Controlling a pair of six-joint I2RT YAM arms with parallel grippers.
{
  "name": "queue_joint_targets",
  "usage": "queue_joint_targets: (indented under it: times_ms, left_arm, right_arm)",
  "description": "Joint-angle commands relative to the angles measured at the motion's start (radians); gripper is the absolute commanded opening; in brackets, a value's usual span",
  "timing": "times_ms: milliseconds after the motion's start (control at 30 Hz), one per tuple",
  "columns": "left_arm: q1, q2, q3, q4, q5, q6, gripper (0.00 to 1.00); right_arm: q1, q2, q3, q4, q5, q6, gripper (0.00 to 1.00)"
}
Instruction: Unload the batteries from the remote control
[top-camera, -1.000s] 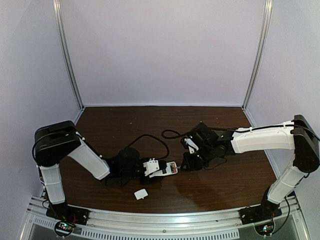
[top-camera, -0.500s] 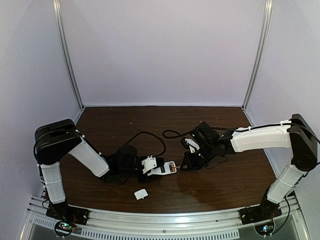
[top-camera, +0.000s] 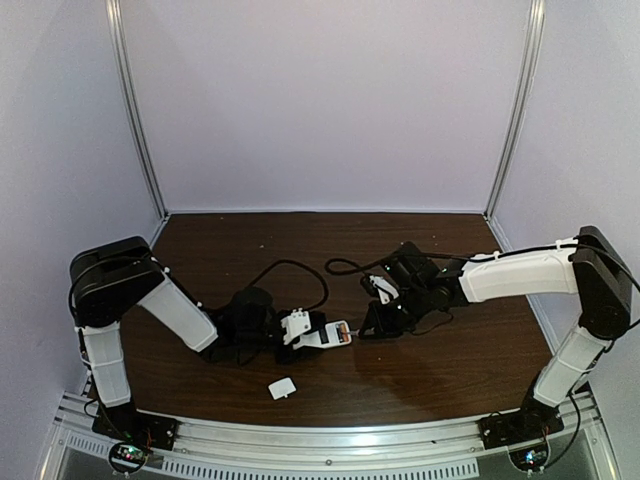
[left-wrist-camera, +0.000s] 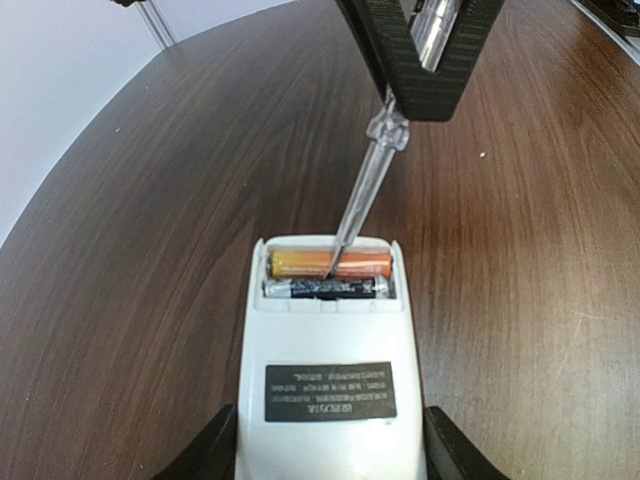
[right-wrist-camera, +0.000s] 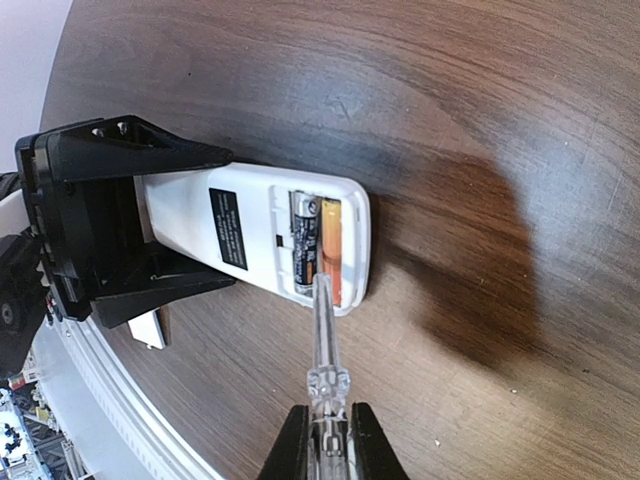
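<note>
The white remote control (left-wrist-camera: 330, 370) lies back-up on the table, its battery bay uncovered. Side by side in the bay lie the two batteries, one orange (left-wrist-camera: 330, 264) and one dark (left-wrist-camera: 325, 289). My left gripper (left-wrist-camera: 330, 455) is shut on the remote control's near end, one finger on each long side. My right gripper (right-wrist-camera: 327, 440) is shut on a clear-handled screwdriver (right-wrist-camera: 325, 340). The screwdriver's tip rests in the bay between the two batteries (right-wrist-camera: 318, 250). From above, the remote control (top-camera: 325, 335) sits between the left gripper (top-camera: 298, 333) and the right gripper (top-camera: 375, 322).
The small white cover piece (top-camera: 282, 388) lies on the table in front of the remote, also visible beside the left gripper (right-wrist-camera: 150, 328). A black cable (top-camera: 300, 272) loops over the table behind both grippers. Metal rails edge the table's near side.
Both grippers and the remote control have shifted slightly to the left. Both grips are unchanged, and the screwdriver tip stays at the battery bay.
</note>
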Motion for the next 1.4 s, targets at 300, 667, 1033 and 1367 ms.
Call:
queue_joint_targets:
  times_ms: [300, 667, 1033, 1367]
  left_arm:
    - [0.003, 0.019, 0.025, 0.075, 0.029, -0.003, 0.0]
    - [0.003, 0.033, 0.046, 0.053, -0.006, -0.001, 0.0]
    - [0.003, 0.04, 0.043, 0.054, -0.045, 0.018, 0.0]
    - [0.003, 0.051, 0.048, 0.058, -0.049, 0.023, 0.0]
  right_arm:
    - [-0.011, 0.052, 0.003, -0.052, 0.03, 0.027, 0.0]
    - [0.029, 0.052, 0.144, -0.28, 0.151, 0.024, 0.0]
    - [0.13, 0.073, 0.262, -0.435, 0.285, 0.096, 0.0]
    - [0.194, 0.092, 0.336, -0.499, 0.342, 0.144, 0.0]
